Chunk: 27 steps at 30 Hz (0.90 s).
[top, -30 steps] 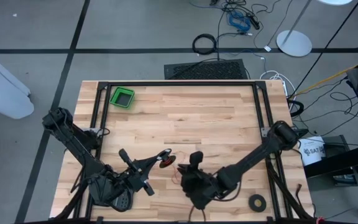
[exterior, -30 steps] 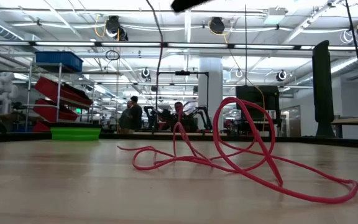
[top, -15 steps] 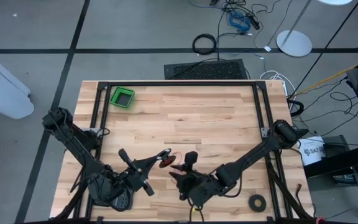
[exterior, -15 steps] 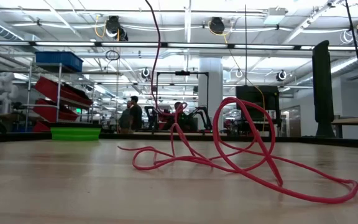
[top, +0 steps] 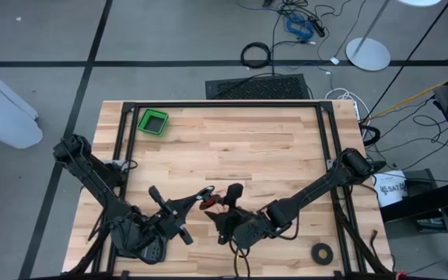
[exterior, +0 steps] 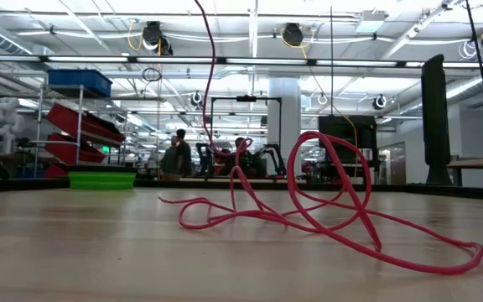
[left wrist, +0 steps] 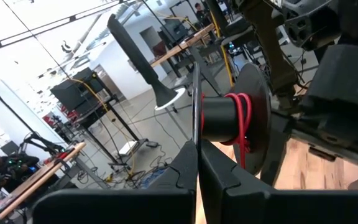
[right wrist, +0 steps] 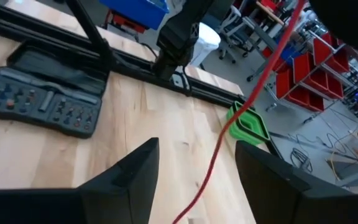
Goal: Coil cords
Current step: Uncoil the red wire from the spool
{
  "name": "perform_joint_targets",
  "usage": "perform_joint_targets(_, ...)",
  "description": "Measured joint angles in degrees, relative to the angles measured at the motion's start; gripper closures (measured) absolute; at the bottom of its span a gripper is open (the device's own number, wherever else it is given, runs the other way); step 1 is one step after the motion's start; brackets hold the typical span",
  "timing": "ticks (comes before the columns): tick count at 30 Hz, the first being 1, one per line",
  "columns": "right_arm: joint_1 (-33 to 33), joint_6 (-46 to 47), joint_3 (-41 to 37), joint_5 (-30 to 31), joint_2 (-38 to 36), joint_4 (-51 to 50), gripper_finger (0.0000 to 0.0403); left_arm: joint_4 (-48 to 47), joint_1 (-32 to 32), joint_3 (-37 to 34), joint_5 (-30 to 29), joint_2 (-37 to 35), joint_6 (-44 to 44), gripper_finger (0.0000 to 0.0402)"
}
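Left tool (left wrist: 197,180) shut on spool (left wrist: 232,118) wound with red cord (exterior: 325,210); the rest lies in loose loops on table (top: 271,148). Right tool (right wrist: 194,171) half open, cord passing between its fingers.

This is a big robot lab or workshop. The wooden worktop (top: 232,148) stands on a grey floor (top: 169,39) with black tape lines and loose cables (top: 302,23). Behind it are racks of red bins (exterior: 86,126), a blue bin (exterior: 78,81), more robot arms (exterior: 258,158), pipes and lamps (exterior: 292,33) overhead, and people (exterior: 176,153) far off.
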Motion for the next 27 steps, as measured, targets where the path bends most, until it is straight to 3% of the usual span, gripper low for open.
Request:
perform_joint_targets(14, -0.33, -6.15, 0.0, -0.3, 0.0, 9.71, 0.0252, 0.02, 0.02, 0.0, 0.0, 0.0, -0.05, 0.0398)
perform_joint_targets(27, 0.49, -7.46, 0.0, 2.88, 0.0, 9.45, 0.0345, 0.03, 0.02, 0.0, 0.0, 0.0, -0.04, 0.0398)
